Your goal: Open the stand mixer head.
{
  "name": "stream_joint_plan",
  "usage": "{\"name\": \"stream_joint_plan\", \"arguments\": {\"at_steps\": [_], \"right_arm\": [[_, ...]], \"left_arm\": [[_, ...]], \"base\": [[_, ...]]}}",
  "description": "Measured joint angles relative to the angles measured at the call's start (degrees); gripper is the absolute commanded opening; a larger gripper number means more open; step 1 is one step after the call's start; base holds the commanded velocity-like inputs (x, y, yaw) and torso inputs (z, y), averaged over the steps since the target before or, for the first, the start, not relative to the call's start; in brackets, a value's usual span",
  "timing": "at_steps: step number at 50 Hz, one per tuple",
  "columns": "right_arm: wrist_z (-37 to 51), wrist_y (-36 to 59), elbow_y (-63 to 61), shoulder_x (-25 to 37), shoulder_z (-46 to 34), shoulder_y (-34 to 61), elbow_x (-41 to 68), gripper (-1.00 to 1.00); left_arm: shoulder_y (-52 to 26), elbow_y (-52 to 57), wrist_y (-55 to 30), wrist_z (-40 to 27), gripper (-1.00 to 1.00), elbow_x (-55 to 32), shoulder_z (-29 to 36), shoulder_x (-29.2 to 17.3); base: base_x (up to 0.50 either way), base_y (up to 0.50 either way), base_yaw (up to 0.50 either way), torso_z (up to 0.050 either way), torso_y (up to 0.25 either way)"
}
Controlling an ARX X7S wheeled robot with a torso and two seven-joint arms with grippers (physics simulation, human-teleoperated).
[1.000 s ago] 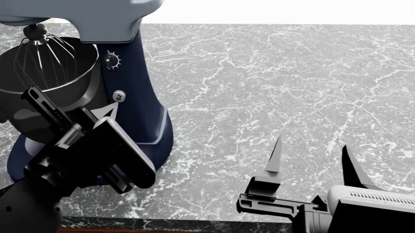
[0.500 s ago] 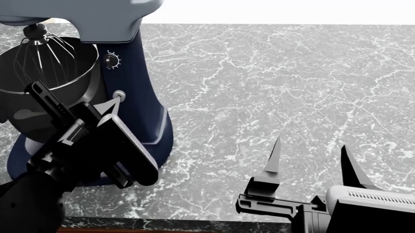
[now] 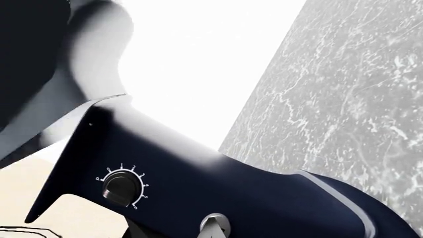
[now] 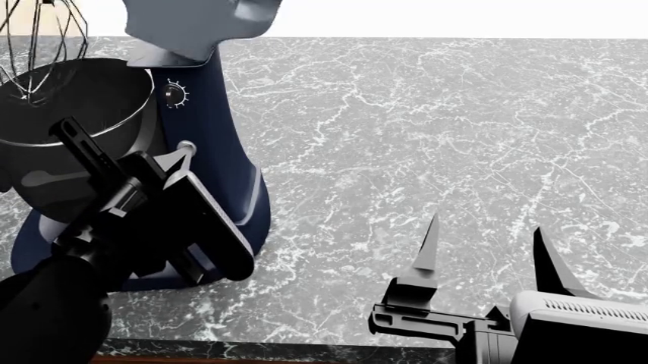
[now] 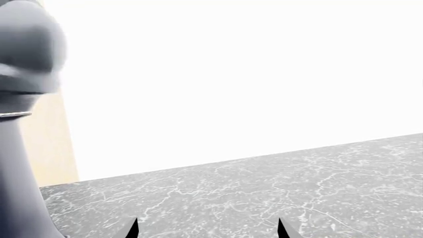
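Note:
The stand mixer head (image 4: 197, 21) is tilted up and back at the top left of the head view. Its wire whisk (image 4: 41, 45) hangs above the black bowl (image 4: 76, 114). Below is the navy column (image 4: 212, 144) with dial (image 4: 174, 93) and a silver lock knob (image 4: 187, 149). My left gripper (image 4: 132, 161) is closed beside the bowl, its fingertips (image 4: 178, 162) touching the knob. The left wrist view shows those fingertips (image 3: 211, 232) on the knob (image 3: 215, 221), the dial (image 3: 122, 187) and the head's underside (image 3: 46, 114). My right gripper (image 4: 486, 227) is open and empty over the counter, its tips (image 5: 134, 229) showing in the right wrist view.
The mixer's flat base (image 4: 248, 220) stands on a grey marble counter (image 4: 426, 129). The counter's front edge (image 4: 303, 350) is just below my arms. A white wall runs behind. The head also shows in the right wrist view (image 5: 29, 44).
The mixer head has swung up and back, lifting the whisk out of the bowl. My left gripper has moved slightly up and right against the silver knob. The right arm has not moved.

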Motion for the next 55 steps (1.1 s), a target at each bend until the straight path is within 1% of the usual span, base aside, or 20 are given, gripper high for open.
{"name": "stream_joint_plan", "arguments": {"at_steps": [17, 21, 22, 24, 28, 34, 44, 55], "right_arm": [[0.38, -0.31, -0.08, 0.27, -0.20, -0.12, 0.18, 1.00], [0.39, -0.44, 0.11, 0.30, -0.33, -0.04, 0.10, 1.00], [0.39, -0.47, 0.17, 0.30, -0.36, -0.02, 0.08, 1.00], [0.43, -0.48, 0.17, 0.33, -0.43, -0.01, 0.03, 1.00], [0.54, -0.55, 0.18, 0.39, -0.51, 0.03, -0.06, 1.00], [0.63, -0.74, 0.48, 0.42, -0.78, 0.17, -0.33, 1.00], [0.61, -1.11, 1.51, 0.42, -1.26, 0.54, -0.72, 1.00], [0.76, -1.36, 1.89, 0.58, -1.43, 0.67, -0.83, 1.00]], "left_arm": [[-0.39, -0.80, 0.06, 0.44, -1.00, 0.41, 0.36, 0.50], [2.27, 4.80, -1.40, 0.44, -1.00, -0.58, 0.09, -0.54], [3.32, 6.97, -1.90, 0.15, 1.00, -0.84, -0.13, -0.85], [6.16, 12.39, -2.88, -1.25, 1.00, -1.01, -0.58, -1.41], [13.66, 22.35, -1.87, -5.41, 1.00, -1.72, -2.68, -2.14], [22.93, 30.37, 1.86, -10.99, 1.00, -3.57, -7.11, -2.50], [32.13, 35.53, 8.84, -16.90, 1.00, -7.80, -16.23, -2.05], [36.77, 36.22, 13.72, -19.99, 1.00, -9.25, -20.61, -2.04]], "base": [[0.00, 0.00, 0.00, 0.000, 0.000], [0.00, 0.00, 0.00, 0.000, 0.000], [0.00, 0.00, 0.00, 0.000, 0.000], [0.00, 0.00, 0.00, 0.000, 0.000], [0.00, 0.00, 0.00, 0.000, 0.000], [0.00, 0.00, 0.00, 0.000, 0.000], [0.00, 0.00, 0.00, 0.000, 0.000], [0.00, 0.00, 0.00, 0.000, 0.000]]}}
